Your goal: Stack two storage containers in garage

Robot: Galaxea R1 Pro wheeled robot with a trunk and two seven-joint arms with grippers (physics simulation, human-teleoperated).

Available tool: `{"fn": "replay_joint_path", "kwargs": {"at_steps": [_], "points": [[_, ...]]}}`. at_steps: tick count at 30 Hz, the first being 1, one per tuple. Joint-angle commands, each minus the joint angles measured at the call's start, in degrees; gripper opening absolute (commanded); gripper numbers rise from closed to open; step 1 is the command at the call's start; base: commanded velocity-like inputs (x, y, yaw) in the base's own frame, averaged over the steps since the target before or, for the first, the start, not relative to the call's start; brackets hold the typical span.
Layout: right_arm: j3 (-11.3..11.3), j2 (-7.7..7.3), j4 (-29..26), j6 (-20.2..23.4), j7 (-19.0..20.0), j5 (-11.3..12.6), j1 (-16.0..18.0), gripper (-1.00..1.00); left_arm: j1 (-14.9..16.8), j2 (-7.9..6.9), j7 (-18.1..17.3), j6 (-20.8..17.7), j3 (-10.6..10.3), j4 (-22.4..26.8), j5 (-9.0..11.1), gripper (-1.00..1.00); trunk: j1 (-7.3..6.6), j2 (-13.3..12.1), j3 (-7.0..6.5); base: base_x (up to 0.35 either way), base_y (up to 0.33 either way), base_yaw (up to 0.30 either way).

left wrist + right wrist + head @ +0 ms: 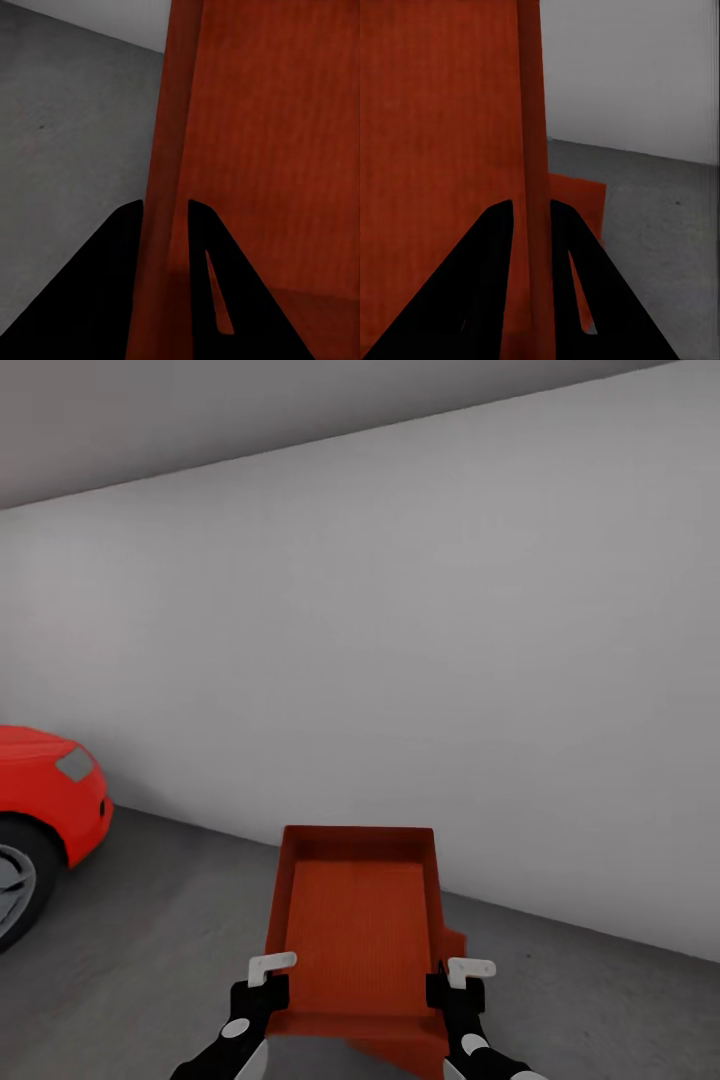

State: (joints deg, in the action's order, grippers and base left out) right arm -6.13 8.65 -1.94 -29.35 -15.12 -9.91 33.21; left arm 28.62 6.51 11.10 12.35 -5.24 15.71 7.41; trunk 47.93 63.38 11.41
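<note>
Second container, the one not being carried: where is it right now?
In the head view, the second container sits low on the garage floor, peeking out under the right side of the held container, near the right gripper.

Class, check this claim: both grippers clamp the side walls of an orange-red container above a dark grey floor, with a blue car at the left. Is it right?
Not quite. The car is red, not blue, as the head view shows. The rest holds: the left gripper and right gripper clamp the container over the floor.
</note>
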Motion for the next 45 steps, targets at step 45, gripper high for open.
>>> {"fn": "replay_joint_path", "kwargs": {"at_steps": [45], "points": [[0.2, -0.30, -0.1, -3.7, 0.1, -0.1, 0.1, -1.00, 0.0, -0.01, -0.7, -1.2, -0.4, -0.1, 0.8, -1.00, 0.04, 0.1, 0.08, 0.177, 0.115, -0.284]]}}
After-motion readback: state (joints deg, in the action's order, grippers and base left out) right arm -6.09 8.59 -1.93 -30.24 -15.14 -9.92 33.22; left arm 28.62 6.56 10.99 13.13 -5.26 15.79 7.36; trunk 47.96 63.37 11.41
